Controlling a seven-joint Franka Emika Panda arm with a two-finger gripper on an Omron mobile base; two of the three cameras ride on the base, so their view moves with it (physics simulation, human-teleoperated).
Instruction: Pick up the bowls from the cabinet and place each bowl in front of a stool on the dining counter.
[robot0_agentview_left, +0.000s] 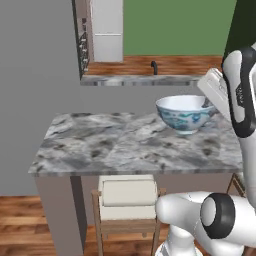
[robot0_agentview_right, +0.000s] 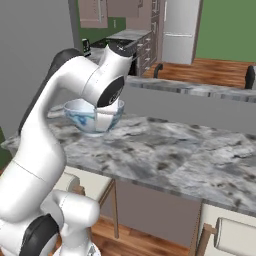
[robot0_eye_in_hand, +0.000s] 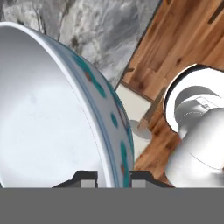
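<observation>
Showing blue-green pattern outside, plain white inside: bowl (robot0_agentview_left: 185, 114), upright.

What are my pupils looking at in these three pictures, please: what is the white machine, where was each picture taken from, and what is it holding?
The white machine is a robot arm with dark joints, on a base that drives, in a computer-drawn kitchen. Two pictures come from cameras on the base, behind the arm to its left and right. The third comes from a camera on the hand, looking along the pincer.

At the long grey-white marbled stone counter is a round white porcelain bowl with a blue-green pattern. The pincer is shut on its rim, one tip inside and one outside. Whether the bowl rests on the counter or hangs just above it, I cannot tell. A cream-cushioned wooden stool stands under the counter's near edge.
</observation>
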